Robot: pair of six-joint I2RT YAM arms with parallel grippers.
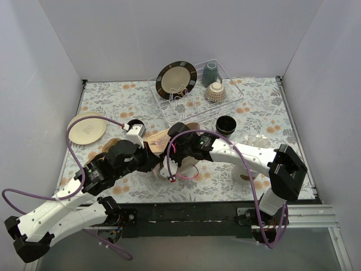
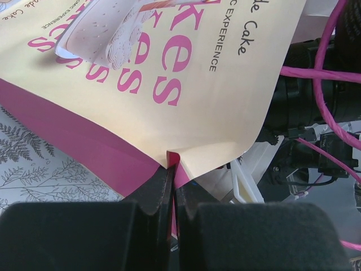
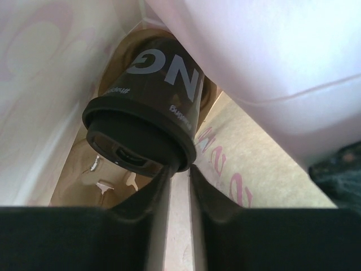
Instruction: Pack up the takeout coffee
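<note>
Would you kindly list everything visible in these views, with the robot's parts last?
bag: one, cream and pink, table centre
lidded cup: one, black, inside the bag
open cups: two, black, in front of the rack
plate: one, cream, left side
rack: one, clear, far centre
rimmed plate, mug, bowl: one each, dark-edged, grey-blue, patterned, in the rack
left tool: one, black, shut on the bag's edge
right tool: one, black, inside the bag, jaws slightly apart
</note>
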